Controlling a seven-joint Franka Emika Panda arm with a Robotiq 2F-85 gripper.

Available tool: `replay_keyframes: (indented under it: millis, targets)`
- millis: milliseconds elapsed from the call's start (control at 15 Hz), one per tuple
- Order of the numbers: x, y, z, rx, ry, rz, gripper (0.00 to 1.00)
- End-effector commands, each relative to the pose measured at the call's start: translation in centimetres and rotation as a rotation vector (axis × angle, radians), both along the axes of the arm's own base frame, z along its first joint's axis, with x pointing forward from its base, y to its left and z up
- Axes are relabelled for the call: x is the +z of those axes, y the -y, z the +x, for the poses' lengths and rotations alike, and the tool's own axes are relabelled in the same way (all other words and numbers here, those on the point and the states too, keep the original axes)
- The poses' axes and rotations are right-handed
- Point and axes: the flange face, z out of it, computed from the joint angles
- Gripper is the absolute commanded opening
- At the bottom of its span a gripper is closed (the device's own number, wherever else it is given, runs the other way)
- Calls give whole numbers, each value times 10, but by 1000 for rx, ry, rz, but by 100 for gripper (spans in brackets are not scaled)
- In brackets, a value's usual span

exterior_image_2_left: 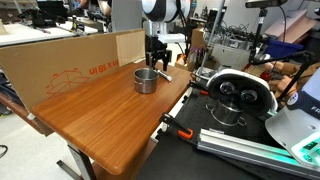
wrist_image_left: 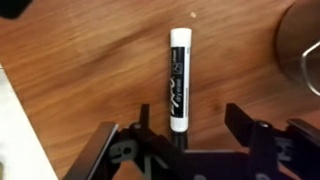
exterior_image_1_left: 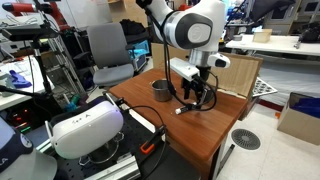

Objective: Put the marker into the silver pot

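Note:
The marker [wrist_image_left: 178,80] is a slim black stick with a whitish end pointing away from me. It lies flat on the wooden table, and its near end is hidden under my gripper body. My gripper [wrist_image_left: 192,118] is open just above it, with the marker between the fingers, closer to the left one. The silver pot [wrist_image_left: 302,50] shows at the right edge of the wrist view. In both exterior views the gripper [exterior_image_1_left: 197,96] [exterior_image_2_left: 157,62] hangs low over the table beside the pot [exterior_image_1_left: 160,90] [exterior_image_2_left: 146,79]. The marker [exterior_image_1_left: 180,110] lies under the gripper.
A cardboard wall [exterior_image_2_left: 70,60] runs along the table's far side. A white and black device [exterior_image_2_left: 240,95] and cables lie off the table's end. An office chair [exterior_image_1_left: 108,55] stands behind the table [exterior_image_1_left: 215,125].

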Motion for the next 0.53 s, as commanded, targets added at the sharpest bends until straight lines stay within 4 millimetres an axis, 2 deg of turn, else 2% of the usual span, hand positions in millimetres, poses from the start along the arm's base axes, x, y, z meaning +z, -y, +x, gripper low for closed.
replay_keyframes:
  millis: [0, 467]
  targets:
    - [-6, 3, 7, -6, 0, -11, 49]
    - [-4, 6, 8, 7, 19, -13, 0]
